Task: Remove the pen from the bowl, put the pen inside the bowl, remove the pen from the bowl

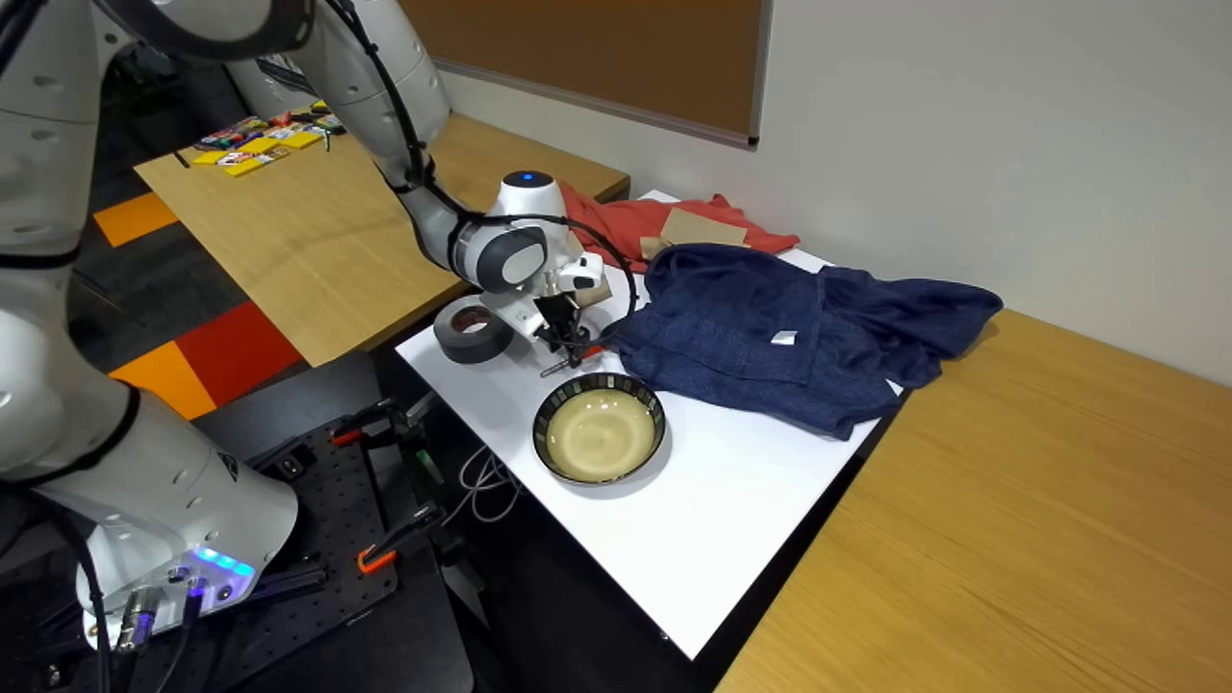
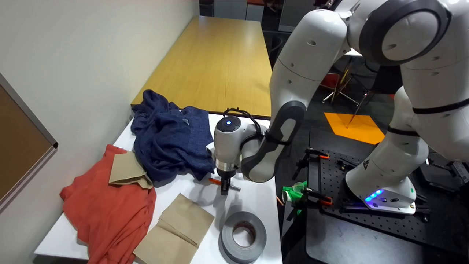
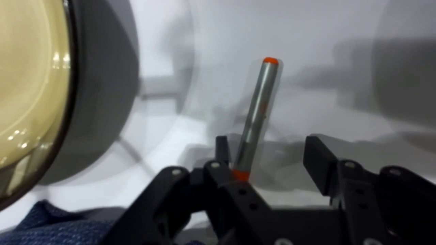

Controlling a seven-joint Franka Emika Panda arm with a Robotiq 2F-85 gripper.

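The pen point(image 3: 257, 112) has a silver-grey barrel with orange ends. It lies on the white table beside the bowl; its orange part point(image 2: 215, 181) and silver end show on both sides of the fingers in both exterior views. My gripper point(image 3: 267, 149) is open and low over the table. The pen's near part lies between the fingers, closer to the left finger in the wrist view, and its near end is hidden behind that finger. The gripper also shows in an exterior view point(image 1: 568, 346). The bowl point(image 1: 599, 438), tan inside with a dark patterned rim, stands upright with nothing in it. It shows in the wrist view point(image 3: 27, 68) at left.
A grey tape roll point(image 2: 243, 253) lies near the gripper, on the side away from the bowl. A dark blue cloth point(image 1: 751, 337) lies close beside the gripper and bowl. A red cloth point(image 2: 110, 212) and brown cardboard point(image 2: 176, 231) lie farther along the table.
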